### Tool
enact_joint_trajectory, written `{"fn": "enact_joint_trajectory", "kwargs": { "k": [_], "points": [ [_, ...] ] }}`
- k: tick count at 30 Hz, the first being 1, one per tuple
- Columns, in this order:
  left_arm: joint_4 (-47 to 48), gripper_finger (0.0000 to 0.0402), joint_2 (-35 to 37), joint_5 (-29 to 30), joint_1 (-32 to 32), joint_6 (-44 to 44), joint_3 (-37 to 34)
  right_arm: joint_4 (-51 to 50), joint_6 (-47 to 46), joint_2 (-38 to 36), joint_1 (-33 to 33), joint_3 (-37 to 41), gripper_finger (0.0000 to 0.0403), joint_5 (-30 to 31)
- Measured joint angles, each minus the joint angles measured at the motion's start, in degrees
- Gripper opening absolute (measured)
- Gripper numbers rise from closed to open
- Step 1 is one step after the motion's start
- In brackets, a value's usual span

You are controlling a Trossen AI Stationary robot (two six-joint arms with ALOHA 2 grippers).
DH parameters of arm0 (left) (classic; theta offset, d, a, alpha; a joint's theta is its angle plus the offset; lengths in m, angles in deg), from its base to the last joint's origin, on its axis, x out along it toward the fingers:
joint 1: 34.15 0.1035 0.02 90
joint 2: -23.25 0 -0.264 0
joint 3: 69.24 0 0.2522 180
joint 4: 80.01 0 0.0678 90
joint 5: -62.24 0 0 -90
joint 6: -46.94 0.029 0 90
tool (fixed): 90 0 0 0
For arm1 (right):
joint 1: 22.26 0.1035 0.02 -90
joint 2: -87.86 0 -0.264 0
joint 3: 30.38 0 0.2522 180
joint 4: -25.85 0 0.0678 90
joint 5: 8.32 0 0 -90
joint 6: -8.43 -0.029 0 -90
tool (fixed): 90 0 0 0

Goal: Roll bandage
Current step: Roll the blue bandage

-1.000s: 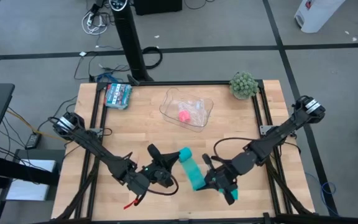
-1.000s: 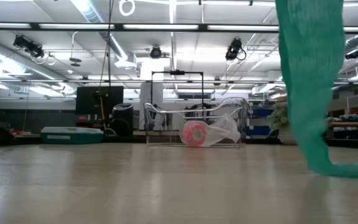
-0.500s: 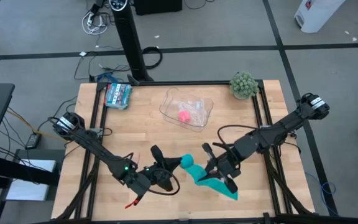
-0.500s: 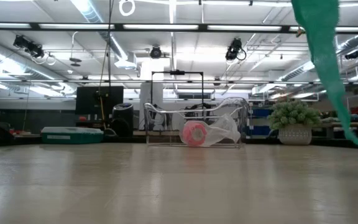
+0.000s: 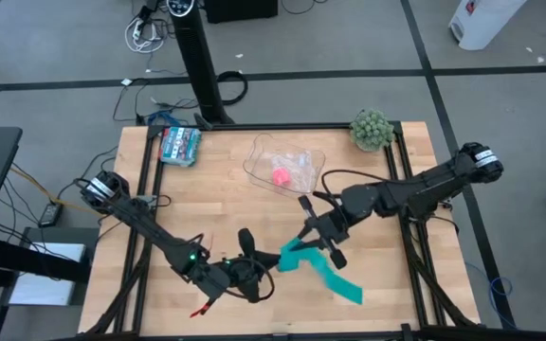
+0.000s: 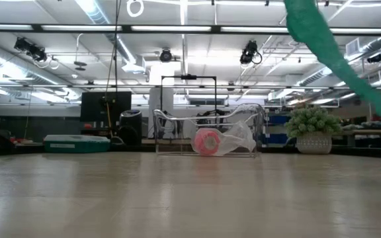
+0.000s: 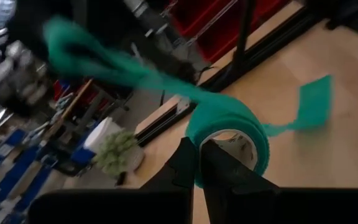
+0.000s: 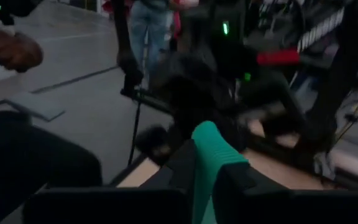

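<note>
The teal bandage is partly wound into a small roll [image 5: 282,260] [image 7: 229,127]. A loose strip [image 5: 325,270] [image 6: 316,33] runs from it. My left gripper [image 5: 265,262] [image 7: 201,168] is near the table's front middle, shut on the roll. My right gripper [image 5: 304,235] [image 8: 209,171] stands just beyond and right of it, shut on the strip. The strip goes up from the roll to the right gripper. Its free tail [image 5: 347,290] slants away toward the near right. My left gripper pinches the roll's wall at its open end [image 7: 199,176], one finger inside the pale hollow core and one outside. The fingers come about level from the table's left. The roll is lifted clear of the table. My right gripper pinches the loose strip [image 8: 211,144] between its two fingers, a short way from the roll. It comes about level from the table's right, and the fingers lie across the strip. The strip folds over in the hold, with its tail slanting down beyond it.
A clear container [image 5: 309,176] with a pink roll [image 5: 280,176] stands at the far middle. A teal-patterned packet [image 5: 179,145] lies at the far left and a small plant [image 5: 372,128] at the far right corner. People stand beyond the table in the right wrist view.
My right gripper has carried the strip toward the table's far edge and a little left, rising slightly. The strip, which hung down with its end on the table, now slants off to the right. My left gripper has rolled its wrist, turning the roll, and moved a little toward the table's near edge, sinking slightly.
</note>
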Motion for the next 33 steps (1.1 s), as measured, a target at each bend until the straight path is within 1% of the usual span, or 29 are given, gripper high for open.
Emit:
{"fn": "enact_joint_trajectory", "kwargs": {
  "k": [4, 6, 11, 15, 18, 20, 21, 24, 26, 28, 31, 33],
  "points": [
    [-0.4, 0.0023, 0.0, -5.6, -0.2, -1.1, 0.0, -4.2, -2.3, 0.0, -2.7, 0.0, 0.0092, -0.7],
    [-0.1, 0.0023, 0.0, -7.2, -0.2, -2.4, 0.0, -6.2, -4.1, 0.0, -4.2, 0.0, 0.012, -1.5],
    [-0.1, 0.0023, 0.0, -8.0, -0.5, -3.4, 0.0, -11.2, -8.9, 0.0, -7.6, 0.0, 0.0188, -5.1],
    [-0.2, 0.0023, 0.0, -9.1, -0.5, -5.7, 0.0, -18.9, -10.8, 0.0, -11.4, 0.0, 0.0235, -4.9],
    [-0.5, 0.0023, 0.1, -10.7, -0.4, -7.7, 0.0, -23.6, -12.0, 0.0, -14.8, 0.0, 0.026, -3.6],
    [-0.8, 0.0023, 0.1, -11.6, -0.4, -9.5, 0.0, -26.0, -13.2, 0.0, -16.9, 0.0, 0.0267, -1.6],
    [-0.8, 0.0023, 0.2, -12.1, -0.3, -10.6, 0.0, -26.9, -13.4, 0.0, -17.8, 0.0, 0.0269, -1.6],
    [-0.8, 0.0023, 0.4, -13.1, -0.3, -13.8, 0.0, -27.4, -13.5, 0.0, -18.7, 0.0, 0.0266, -3.8],
    [-0.8, 0.0023, 1.2, -13.2, -0.3, -14.9, 0.0, -26.7, -13.3, 0.0, -17.3, 0.0, 0.0259, -5.3],
    [-1.4, 0.0023, 2.7, -14.4, -0.4, -16.5, 0.0, -26.4, -12.0, 0.0, -14.9, 0.0, 0.0251, -4.9],
    [-0.8, 0.0023, 5.7, -14.7, -0.6, -18.7, 0.0, -26.0, -10.3, -0.9, -10.2, 0.0, 0.0238, -1.3],
    [1.2, 0.0023, 7.8, -14.8, -0.6, -20.5, 0.0, -24.6, -10.1, -1.7, -6.5, 0.0, 0.0231, 0.9]
  ]
}}
